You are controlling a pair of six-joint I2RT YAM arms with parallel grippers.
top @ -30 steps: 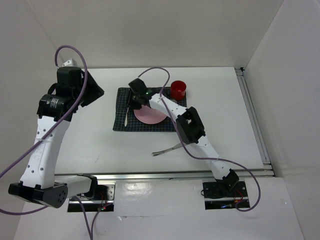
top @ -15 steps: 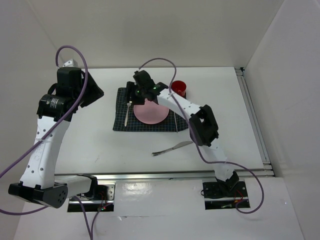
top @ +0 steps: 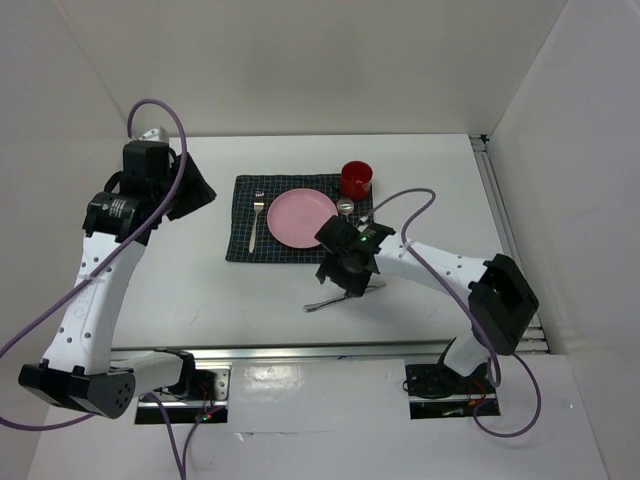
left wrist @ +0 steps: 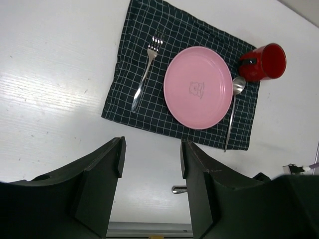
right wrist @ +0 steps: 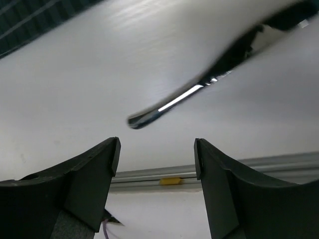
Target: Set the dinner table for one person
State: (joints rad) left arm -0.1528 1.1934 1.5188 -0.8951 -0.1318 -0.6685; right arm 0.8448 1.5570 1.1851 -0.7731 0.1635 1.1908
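The large matte white rectangular worktop fills the space ahead of both arm bases, with metal rails along its near and right edges. Towards its far middle lies a dark navy grid-checked cloth placemat bearing a round pink plate, a silver fork left of it, a silver spoon right of it and a red cup at the far right corner. The right claw hangs low with its jaws apart and nothing between them, just over a slim silver utensil lying on bare worktop near the placemat, while the left claw is raised at the left, jaws likewise apart and empty.
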